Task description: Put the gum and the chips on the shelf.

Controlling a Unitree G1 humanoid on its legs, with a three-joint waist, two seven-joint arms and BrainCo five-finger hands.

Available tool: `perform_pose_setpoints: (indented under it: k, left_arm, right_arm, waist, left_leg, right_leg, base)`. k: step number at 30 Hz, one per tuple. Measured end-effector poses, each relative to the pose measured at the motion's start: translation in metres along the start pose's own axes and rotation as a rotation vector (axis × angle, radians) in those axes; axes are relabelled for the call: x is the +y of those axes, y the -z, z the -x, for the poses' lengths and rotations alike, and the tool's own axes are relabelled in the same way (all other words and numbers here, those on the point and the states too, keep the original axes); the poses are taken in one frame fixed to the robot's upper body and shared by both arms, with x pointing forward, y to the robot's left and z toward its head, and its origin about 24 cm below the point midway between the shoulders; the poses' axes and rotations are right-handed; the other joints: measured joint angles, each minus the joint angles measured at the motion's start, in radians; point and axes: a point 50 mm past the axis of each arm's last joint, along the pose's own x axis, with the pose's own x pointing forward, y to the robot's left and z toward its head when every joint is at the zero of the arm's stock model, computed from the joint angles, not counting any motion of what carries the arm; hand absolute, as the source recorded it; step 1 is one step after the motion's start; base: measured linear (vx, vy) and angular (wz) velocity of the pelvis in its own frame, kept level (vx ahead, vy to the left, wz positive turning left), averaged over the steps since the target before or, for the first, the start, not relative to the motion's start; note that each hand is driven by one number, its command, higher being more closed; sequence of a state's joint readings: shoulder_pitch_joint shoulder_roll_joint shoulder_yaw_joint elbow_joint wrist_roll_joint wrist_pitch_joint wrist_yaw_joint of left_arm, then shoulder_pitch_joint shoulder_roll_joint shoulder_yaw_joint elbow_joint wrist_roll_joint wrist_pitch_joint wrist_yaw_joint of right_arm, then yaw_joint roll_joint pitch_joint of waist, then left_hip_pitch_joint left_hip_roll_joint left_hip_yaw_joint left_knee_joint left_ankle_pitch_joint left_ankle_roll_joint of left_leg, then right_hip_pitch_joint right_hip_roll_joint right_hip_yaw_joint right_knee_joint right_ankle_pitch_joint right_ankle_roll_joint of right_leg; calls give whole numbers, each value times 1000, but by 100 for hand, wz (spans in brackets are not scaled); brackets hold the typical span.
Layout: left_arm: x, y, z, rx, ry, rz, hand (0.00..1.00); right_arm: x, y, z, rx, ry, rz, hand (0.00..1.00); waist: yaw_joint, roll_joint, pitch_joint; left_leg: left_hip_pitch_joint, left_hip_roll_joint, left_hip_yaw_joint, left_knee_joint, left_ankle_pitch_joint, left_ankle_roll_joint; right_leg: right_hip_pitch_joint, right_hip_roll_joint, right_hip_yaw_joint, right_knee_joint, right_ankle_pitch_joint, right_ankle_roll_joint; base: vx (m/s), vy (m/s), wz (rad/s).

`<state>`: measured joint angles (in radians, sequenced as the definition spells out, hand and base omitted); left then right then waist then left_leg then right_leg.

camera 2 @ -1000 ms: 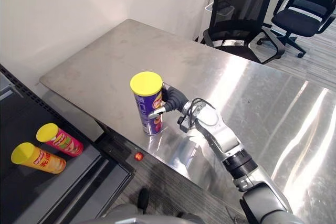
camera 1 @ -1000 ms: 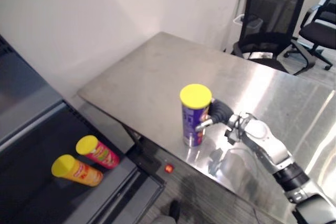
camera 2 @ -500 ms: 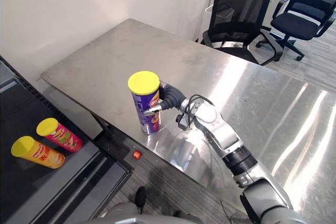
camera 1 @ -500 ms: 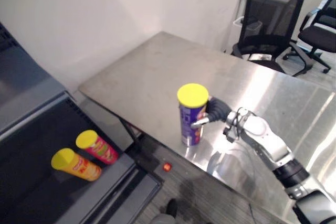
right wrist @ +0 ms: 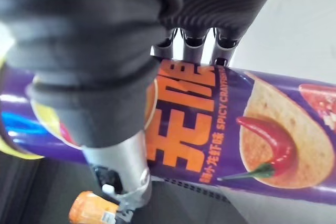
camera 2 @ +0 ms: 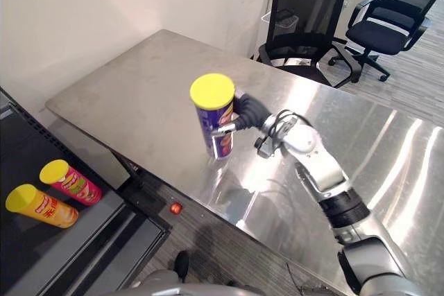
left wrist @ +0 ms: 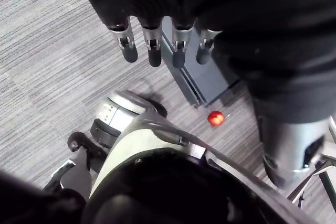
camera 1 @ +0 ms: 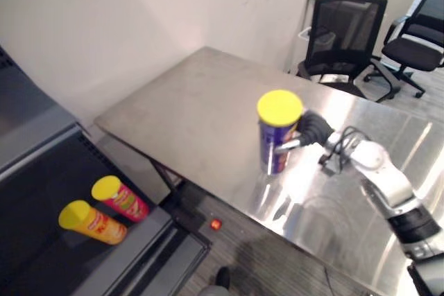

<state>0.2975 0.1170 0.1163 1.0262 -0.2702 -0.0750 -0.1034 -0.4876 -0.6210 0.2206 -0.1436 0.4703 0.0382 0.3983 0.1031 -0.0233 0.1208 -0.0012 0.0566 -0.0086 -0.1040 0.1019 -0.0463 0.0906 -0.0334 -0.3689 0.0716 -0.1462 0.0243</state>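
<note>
Against half second earlier: purple chips can (camera 2: 216,119), yellow lid, now stands farther from front edge of table (camera 2: 132,98), more toward middle; whole view also shifted. Can upright; if its bottom touches table, cannot tell. Right hand (camera 2: 251,111) comes from right, arm low over table, fingers and thumb wrapped round can's side under lid. Left hand (left wrist: 157,40) hangs above floor, fingers relaxed, nearly straight. On dark shelf (camera 2: 28,254) at lower left, orange can (camera 2: 38,206) and red can (camera 2: 69,181) stand side by side.
</note>
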Motion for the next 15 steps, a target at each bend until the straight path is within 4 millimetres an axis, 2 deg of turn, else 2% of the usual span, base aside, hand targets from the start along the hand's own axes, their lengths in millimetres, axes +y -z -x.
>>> perform_pose_setpoints:
  k: [2,4,7,10,11,15]
  left_arm:
    - [1,3,1,9,-4,1,0]
    - [3,6,1,24,-14,9,0]
    - [5,12,2,46,-40,29,0]
    - [7,16,3,53,-56,45,0]
    - [7,15,3,47,-62,66,0]
    - [3,14,2,37,-66,107,0]
  right_arm:
    - [-15,-22,7,-97,87,53,100]
    - [-27,-46,24,-240,244,89,100]
    - [-21,-57,47,-345,363,102,100]
    - [-2,-50,65,-350,387,78,100]
    - [10,-39,77,-300,392,26,100]
    - [42,-12,99,-165,363,-119,100]
  waist:
    - [-12,0,-6]
    - [-17,1,-29]
    - [-26,2,-67]
    - [-53,8,-85]
    - [-58,10,-95]
    - [-73,12,-98]
  left_leg:
    - [4,0,7,0,0,0]
    - [9,4,29,0,-4,0]
    - [11,7,52,0,-10,1]
    - [23,9,65,0,-16,1]
    - [29,9,78,0,-17,2]
    - [42,8,82,0,-19,1]
  right_leg:
    - [0,0,8,1,2,-3]
    - [-5,1,33,1,4,-3]
    - [-14,2,53,3,5,-3]
    - [-7,4,73,3,6,-4]
    - [-6,4,79,1,5,-3]
    - [1,1,86,1,1,4]
  base:
    - [12,8,-12]
    - [-1,7,-27]
    - [8,0,-25]
    - [-18,5,-21]
    - [-23,11,-15]
    - [-15,13,-8]
